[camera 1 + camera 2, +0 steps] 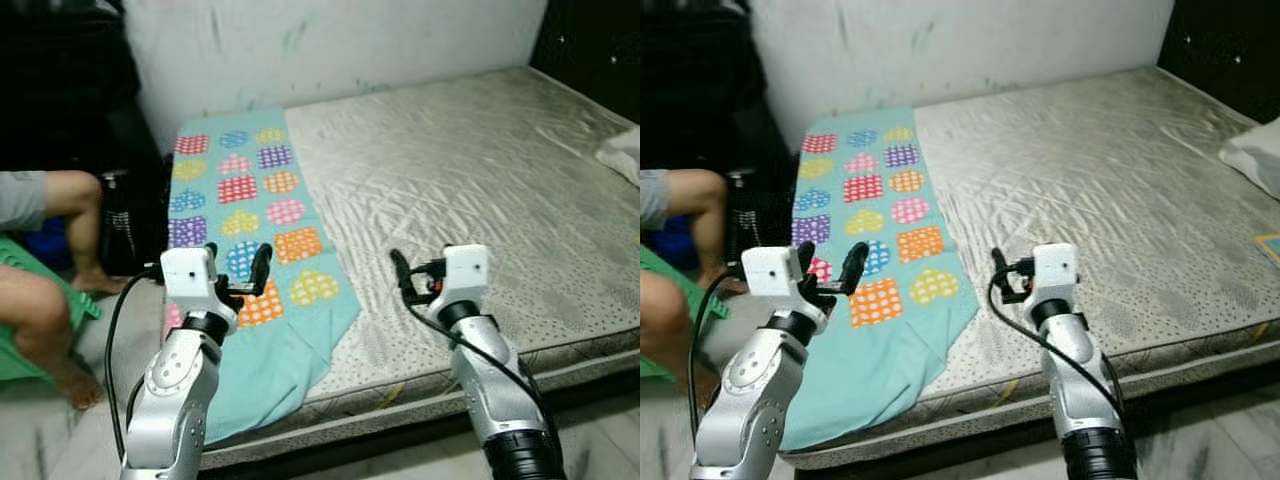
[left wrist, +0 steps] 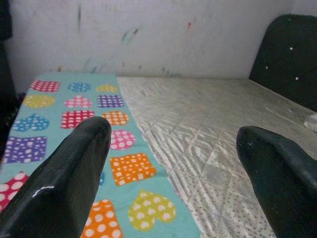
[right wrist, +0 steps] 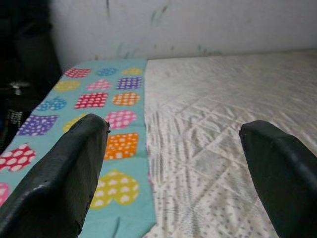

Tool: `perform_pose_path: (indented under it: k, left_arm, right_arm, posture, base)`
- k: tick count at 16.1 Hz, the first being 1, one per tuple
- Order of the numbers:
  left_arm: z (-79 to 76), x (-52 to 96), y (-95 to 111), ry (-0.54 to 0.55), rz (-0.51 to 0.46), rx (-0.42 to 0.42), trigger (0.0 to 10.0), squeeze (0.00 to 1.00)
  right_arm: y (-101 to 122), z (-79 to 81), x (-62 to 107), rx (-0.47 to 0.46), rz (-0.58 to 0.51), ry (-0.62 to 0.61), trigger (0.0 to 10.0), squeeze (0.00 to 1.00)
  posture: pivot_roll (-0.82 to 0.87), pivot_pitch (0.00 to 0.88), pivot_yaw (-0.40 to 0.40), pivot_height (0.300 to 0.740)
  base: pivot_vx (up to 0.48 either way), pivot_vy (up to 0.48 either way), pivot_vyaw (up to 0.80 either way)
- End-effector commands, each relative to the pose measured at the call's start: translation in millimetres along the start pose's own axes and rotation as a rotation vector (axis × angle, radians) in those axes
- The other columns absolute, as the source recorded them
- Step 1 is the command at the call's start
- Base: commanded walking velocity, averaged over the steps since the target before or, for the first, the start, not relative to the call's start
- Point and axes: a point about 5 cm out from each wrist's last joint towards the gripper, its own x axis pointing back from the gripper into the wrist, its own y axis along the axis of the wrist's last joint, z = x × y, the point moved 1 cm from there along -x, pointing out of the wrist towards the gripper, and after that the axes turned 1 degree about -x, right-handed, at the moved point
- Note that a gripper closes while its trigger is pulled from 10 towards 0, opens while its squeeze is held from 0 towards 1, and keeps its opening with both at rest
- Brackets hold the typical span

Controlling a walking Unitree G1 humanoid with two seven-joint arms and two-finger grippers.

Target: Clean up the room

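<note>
At far left, beside the bed, a seated person's bare legs (image 1: 45, 300) are in view over something green (image 1: 20, 330); not part of the job as far as can be judged.

Next along, the left gripper (image 1: 238, 272) hovers over the lower stretch of the teal blanket (image 1: 245, 215), fingers spread wide, holding nothing. The left wrist view confirms a broad gap between the two black fingers (image 2: 64, 173), with patterned cloth beyond.

The blanket, printed with dotted hearts and squares, lies flat in a long strip down the robot's-left edge of the mattress (image 1: 480, 180); its near end spills over the mattress edge toward the floor. Not folded, not gathered.

Further right, the right gripper (image 1: 415, 280) hangs above bare quilted mattress just beside the blanket's edge, likewise open and empty.

At far right, a pale pillow or cloth (image 1: 1255, 155) sits at the mattress edge; cannot tell which.

Judgement: tidying looks barely begun. Blanket not yet grasped; likely left to do are gripping, folding or straightening it, and dealing with the pale item.
</note>
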Motion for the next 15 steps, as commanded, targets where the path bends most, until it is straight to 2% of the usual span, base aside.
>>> perform_pose_path:
  k: [1, 6, 8, 10, 13, 15]
  left_arm:
    - [1.7, 0.9, 1.9, 0.010, 0.005, -0.011, 10.0, 0.00]
    - [3.2, 4.9, 4.5, 0.003, 0.015, -0.037, 10.0, 0.00]
    - [15.2, 7.2, 10.4, 0.028, 0.007, -0.093, 10.0, 0.00]
    - [27.2, 12.1, 13.9, 0.074, 0.011, -0.116, 10.0, 0.00]
    - [46.2, 19.4, 11.9, 0.156, 0.037, -0.169, 10.0, 0.00]
    - [55.0, 28.4, 7.4, 0.206, 0.067, -0.178, 10.0, 0.00]
  right_arm:
    - [5.6, -1.5, -1.2, -0.003, -0.016, -0.002, 10.0, 0.00]
    - [8.1, -17.5, 6.9, 0.005, -0.002, -0.040, 10.0, 0.00]
    - [5.9, -25.6, 13.8, 0.033, 0.024, -0.044, 10.0, 0.00]
    - [1.7, -28.3, 19.1, 0.045, 0.048, -0.046, 10.0, 0.00]
    - [-4.1, -29.7, 27.5, 0.076, 0.092, -0.030, 10.0, 0.00]
    - [-8.4, -34.1, 40.5, 0.088, 0.120, -0.031, 10.0, 0.00]
  posture:
    - [-0.16, 0.000, 0.108, 0.740]
    - [-0.15, 0.000, 0.094, 0.740]
    - [-0.15, 0.014, 0.087, 0.740]
    - [-0.14, 0.030, 0.081, 0.740]
    - [-0.15, 0.059, 0.067, 0.740]
    - [-0.16, 0.081, 0.058, 0.740]
  base:
    - [0.000, 0.000, 0.00]
    - [0.000, 0.000, 0.00]
    - [0.000, 0.000, 0.00]
    - [0.000, 0.000, 0.00]
    - [0.000, 0.000, 0.00]
    - [0.000, 0.000, 0.00]
